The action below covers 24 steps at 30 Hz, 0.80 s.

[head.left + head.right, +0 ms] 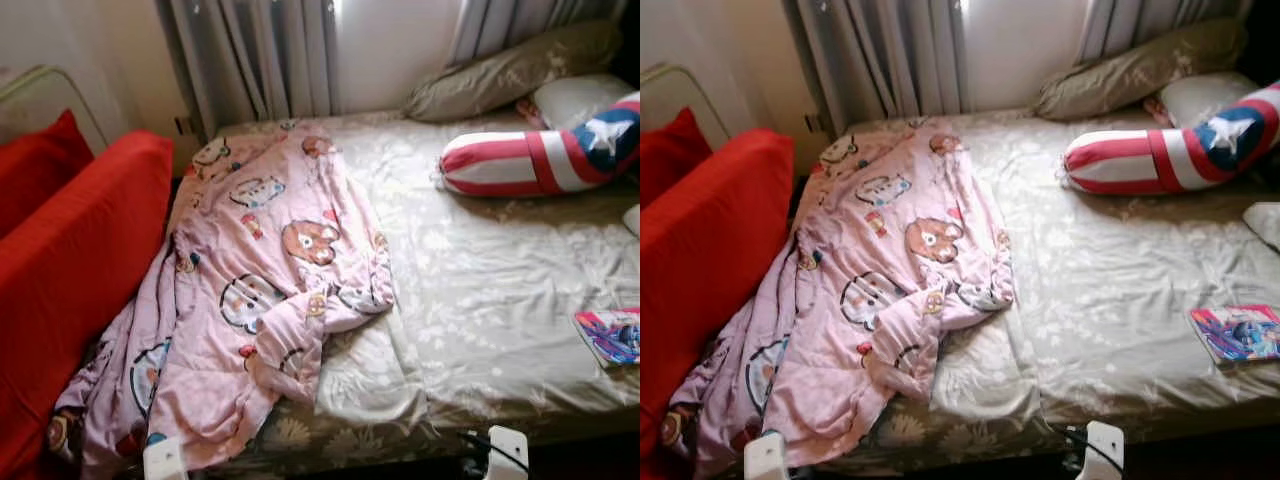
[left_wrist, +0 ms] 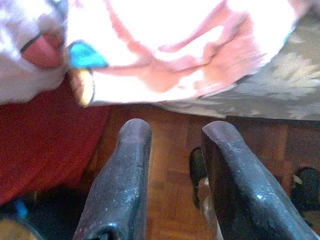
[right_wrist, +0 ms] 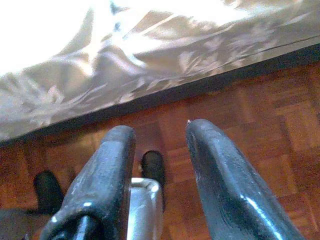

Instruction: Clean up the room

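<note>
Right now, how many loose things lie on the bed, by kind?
Pillows: 4 (grey-brown pillow, two pale pillows, striped star bolster)
Blankets: 1 (pink cartoon blanket)
Books: 1 (colourful book)
Total: 6

The right gripper (image 3: 160, 132) is held with fingers apart above the wooden floor (image 3: 260, 115), near the bedsheet's (image 3: 150, 65) hanging edge.

1. We see the bed (image 1: 480, 300) from the head's two eye views, looking forward and down from its foot edge; both share the pink blanket (image 1: 890, 290) toward ten o'clock.
2. Our left wrist view looks along the left hand (image 2: 172, 145), close to the blanket's hanging edge and the parquet floor (image 2: 165, 190).
3. Our right wrist view looks along the right hand (image 3: 160, 145), near the bed's edge over the same floor.
</note>
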Motion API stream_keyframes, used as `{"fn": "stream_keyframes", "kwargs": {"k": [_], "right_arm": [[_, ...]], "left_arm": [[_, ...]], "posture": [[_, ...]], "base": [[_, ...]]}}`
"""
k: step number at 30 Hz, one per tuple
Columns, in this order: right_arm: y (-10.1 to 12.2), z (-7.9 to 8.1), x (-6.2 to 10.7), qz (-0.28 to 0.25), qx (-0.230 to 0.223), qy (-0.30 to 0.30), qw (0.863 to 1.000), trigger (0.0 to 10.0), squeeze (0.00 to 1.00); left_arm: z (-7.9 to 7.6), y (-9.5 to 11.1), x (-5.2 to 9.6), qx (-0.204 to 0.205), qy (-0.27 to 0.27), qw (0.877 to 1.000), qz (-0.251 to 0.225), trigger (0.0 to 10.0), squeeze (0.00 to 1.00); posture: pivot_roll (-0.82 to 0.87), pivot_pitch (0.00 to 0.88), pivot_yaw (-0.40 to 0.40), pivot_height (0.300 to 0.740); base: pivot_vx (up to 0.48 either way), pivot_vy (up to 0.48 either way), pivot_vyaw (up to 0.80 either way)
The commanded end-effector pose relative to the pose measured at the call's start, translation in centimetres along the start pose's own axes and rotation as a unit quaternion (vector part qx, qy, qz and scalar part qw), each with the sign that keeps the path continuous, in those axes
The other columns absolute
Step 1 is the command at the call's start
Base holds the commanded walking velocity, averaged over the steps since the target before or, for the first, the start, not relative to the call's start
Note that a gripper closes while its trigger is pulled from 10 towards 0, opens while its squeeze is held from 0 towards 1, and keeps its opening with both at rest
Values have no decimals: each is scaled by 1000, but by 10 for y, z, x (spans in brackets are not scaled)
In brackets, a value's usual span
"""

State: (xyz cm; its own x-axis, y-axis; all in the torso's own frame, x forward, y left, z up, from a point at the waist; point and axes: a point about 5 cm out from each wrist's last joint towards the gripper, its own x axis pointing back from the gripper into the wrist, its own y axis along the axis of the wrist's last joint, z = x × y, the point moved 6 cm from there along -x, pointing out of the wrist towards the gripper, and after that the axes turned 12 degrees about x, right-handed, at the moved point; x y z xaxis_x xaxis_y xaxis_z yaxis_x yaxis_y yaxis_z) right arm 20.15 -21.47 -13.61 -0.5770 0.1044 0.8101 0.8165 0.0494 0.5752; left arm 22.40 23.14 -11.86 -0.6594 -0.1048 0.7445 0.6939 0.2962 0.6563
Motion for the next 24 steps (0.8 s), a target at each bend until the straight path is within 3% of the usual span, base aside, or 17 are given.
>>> {"fn": "stream_keyframes", "kwargs": {"k": [1,7,13,24], "right_arm": [[2,6,0,-3,3,6,1000,10000,0],[-2,0,0,7,-17,-10,1000,10000,0],[11,-1,-2,-6,11,-1,1000,10000,0],[22,-9,-4,-16,18,-3,1000,10000,0]], "left_arm": [[-8,-7,0,-16,-20,1000,11,10000,0],[-20,-13,0,-8,-23,1000,17,10000,0],[-24,-19,0,28,-11,999,16,10000,0],[-15,-29,4,49,7,999,22,10000,0]], "posture": [[-29,0,98,740],[-29,0,77,740],[-19,0,30,740],[-12,0,10,740]], "base": [[0,0,0],[0,0,0],[0,0,0],[0,0,0]]}}
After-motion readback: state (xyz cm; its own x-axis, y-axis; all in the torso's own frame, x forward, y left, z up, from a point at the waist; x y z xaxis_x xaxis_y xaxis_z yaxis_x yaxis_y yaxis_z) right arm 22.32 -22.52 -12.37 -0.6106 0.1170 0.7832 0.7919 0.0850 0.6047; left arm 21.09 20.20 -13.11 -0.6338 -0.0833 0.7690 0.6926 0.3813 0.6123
